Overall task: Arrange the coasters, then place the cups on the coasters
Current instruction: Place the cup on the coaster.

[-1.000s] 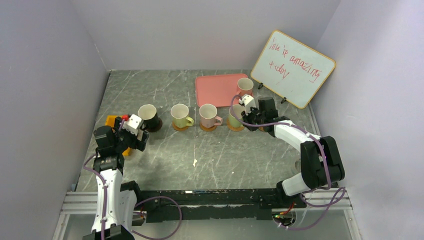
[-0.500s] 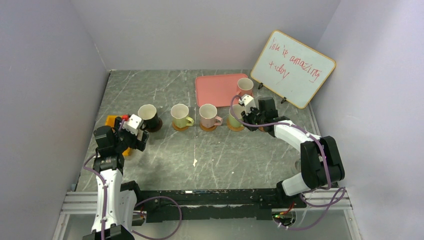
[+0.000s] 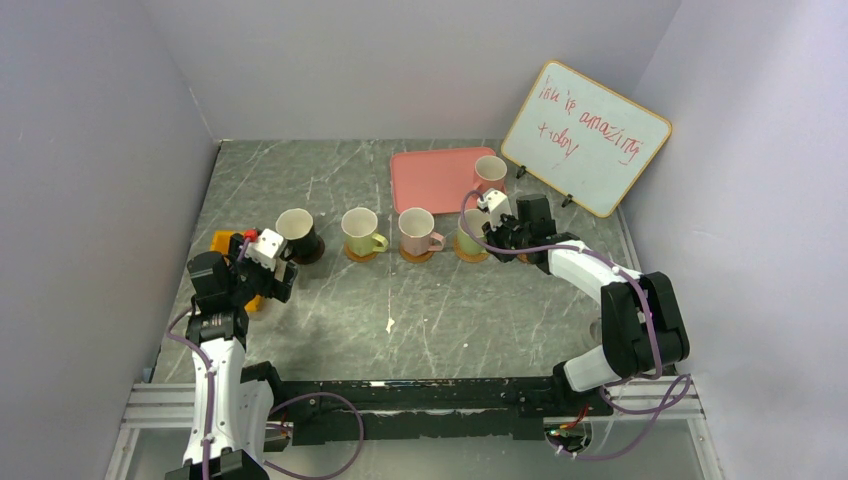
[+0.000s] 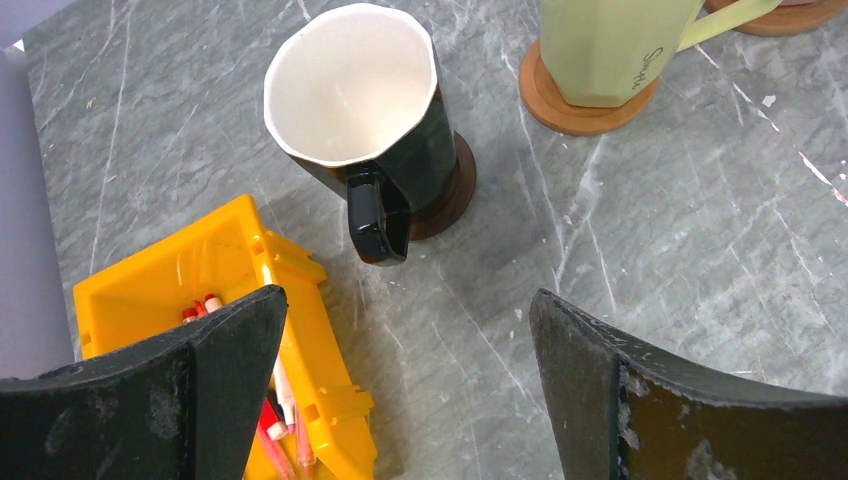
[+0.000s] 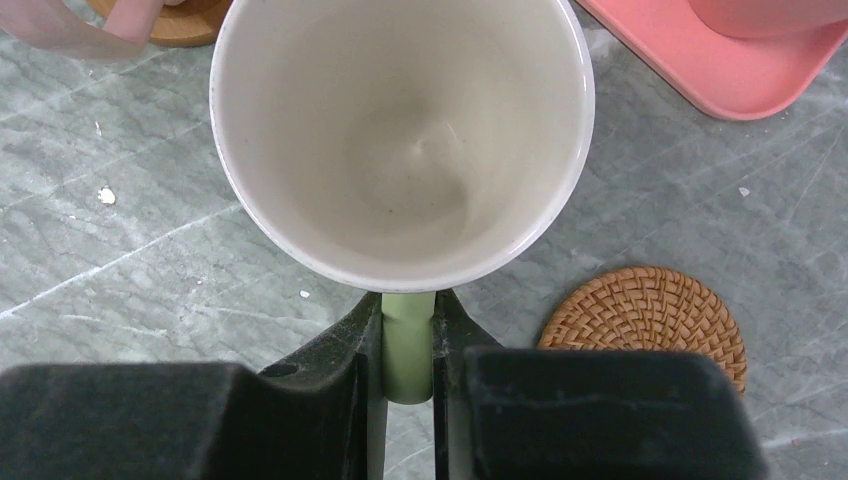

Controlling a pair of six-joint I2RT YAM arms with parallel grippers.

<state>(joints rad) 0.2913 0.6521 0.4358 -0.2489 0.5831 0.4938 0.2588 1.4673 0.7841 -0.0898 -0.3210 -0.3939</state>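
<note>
Marble tabletop (image 5: 150, 230), frame centre: your right gripper (image 5: 408, 322) clamps the pale green cup (image 5: 400, 130) by its handle (image 5: 408, 370), the bare woven coaster (image 5: 645, 320) lying just lower right; your left gripper (image 4: 400, 320) stands open, empty.

Dark mug (image 4: 352, 110) on brown coaster (image 4: 452, 195)

Plain lilac walls (image 3: 400, 60) box in a grey marbled worktop (image 3: 450, 310) on three sides; a whiteboard (image 3: 585, 138) with red scribble leans at its far right corner.
</note>
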